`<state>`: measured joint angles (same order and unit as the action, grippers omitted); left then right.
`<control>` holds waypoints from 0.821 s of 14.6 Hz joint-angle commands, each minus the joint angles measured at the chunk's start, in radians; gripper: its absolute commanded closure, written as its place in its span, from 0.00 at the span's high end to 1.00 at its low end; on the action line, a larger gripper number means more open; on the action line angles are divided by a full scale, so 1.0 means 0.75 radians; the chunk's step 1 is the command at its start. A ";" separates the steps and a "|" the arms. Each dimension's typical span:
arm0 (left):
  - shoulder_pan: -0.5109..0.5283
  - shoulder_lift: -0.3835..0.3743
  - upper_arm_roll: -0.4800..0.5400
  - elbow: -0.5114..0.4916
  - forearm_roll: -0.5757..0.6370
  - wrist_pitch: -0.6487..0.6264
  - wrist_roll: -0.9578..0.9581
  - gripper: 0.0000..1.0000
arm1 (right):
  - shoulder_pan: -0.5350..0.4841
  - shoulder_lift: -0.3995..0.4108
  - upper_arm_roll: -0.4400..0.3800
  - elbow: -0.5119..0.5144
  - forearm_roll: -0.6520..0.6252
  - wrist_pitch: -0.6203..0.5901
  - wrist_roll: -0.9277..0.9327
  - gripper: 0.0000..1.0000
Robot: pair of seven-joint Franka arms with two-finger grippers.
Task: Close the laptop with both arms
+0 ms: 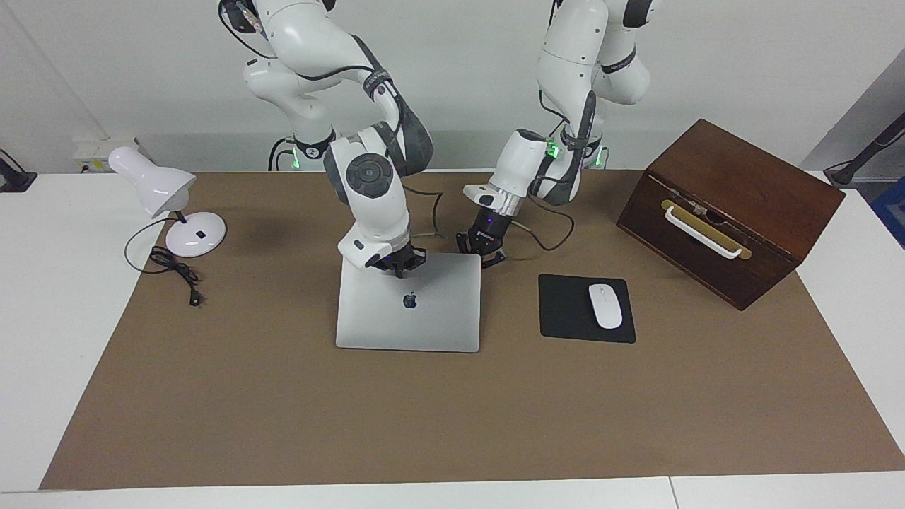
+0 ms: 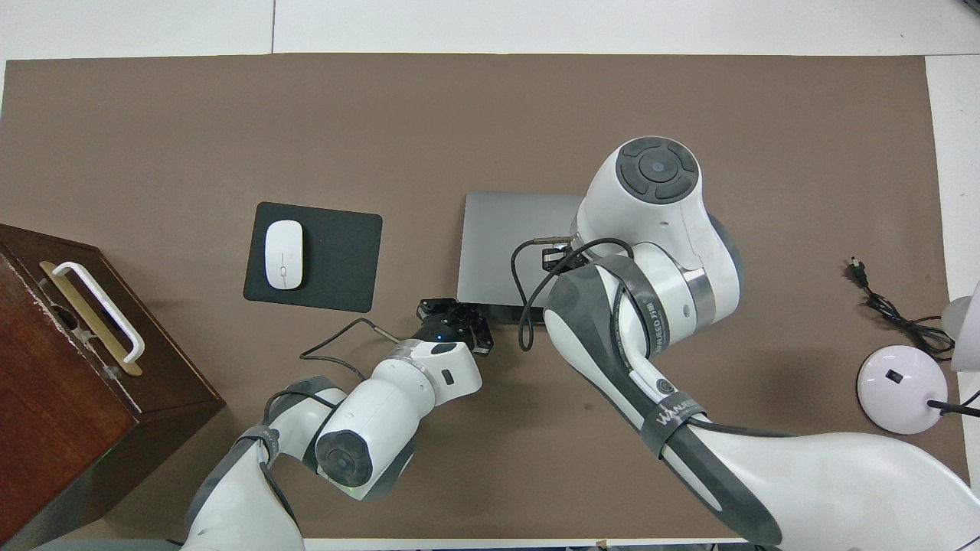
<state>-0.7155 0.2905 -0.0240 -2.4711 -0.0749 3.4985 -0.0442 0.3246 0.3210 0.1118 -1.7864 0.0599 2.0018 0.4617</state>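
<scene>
Laptop nearly shut, both grippers at its robot-side edge

The laptop (image 1: 408, 311) lies centre frame on the brown mat (image 1: 452, 424), lid almost flat. The right gripper (image 1: 400, 264), clenched, presses its lid; the left gripper (image 1: 483, 245), clenched and empty, sits at the lid's corner.

White table (image 1: 42, 297), brown mat (image 1: 452, 410): laptop (image 1: 424, 325), mouse pad (image 1: 565, 311), lamp (image 1: 194, 233), wooden box (image 1: 735, 205).

In the overhead view, the right arm (image 2: 658, 252) covered the right gripper and part of the laptop (image 2: 509, 241). The wooden box (image 2: 53, 398) and lamp (image 2: 903, 386) were cut off by the edges.
</scene>
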 commanded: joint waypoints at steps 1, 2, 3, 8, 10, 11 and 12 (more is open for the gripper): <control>-0.005 0.024 0.022 -0.055 -0.011 0.001 0.026 0.00 | -0.007 -0.045 0.004 -0.076 0.035 0.047 -0.039 0.00; -0.001 0.024 0.022 -0.055 -0.011 -0.001 0.026 0.00 | -0.007 -0.045 0.004 -0.081 0.035 0.055 -0.039 0.00; 0.005 0.022 0.022 -0.055 -0.011 -0.001 0.026 0.00 | -0.007 -0.048 0.004 -0.087 0.035 0.067 -0.039 0.00; 0.005 0.024 0.022 -0.053 -0.011 -0.003 0.026 0.00 | -0.007 -0.045 0.004 -0.107 0.035 0.100 -0.039 0.00; 0.005 0.024 0.022 -0.053 -0.011 -0.001 0.024 0.00 | -0.007 -0.045 0.004 -0.111 0.035 0.102 -0.039 0.00; 0.005 0.024 0.022 -0.055 -0.011 -0.001 0.024 0.00 | -0.007 -0.048 0.004 -0.113 0.035 0.104 -0.039 0.00; 0.005 0.024 0.022 -0.055 -0.011 -0.001 0.024 0.00 | -0.007 -0.048 0.004 -0.113 0.035 0.106 -0.039 0.00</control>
<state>-0.7154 0.2905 -0.0239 -2.4712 -0.0748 3.4985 -0.0442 0.3246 0.3132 0.1118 -1.8315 0.0599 2.0535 0.4617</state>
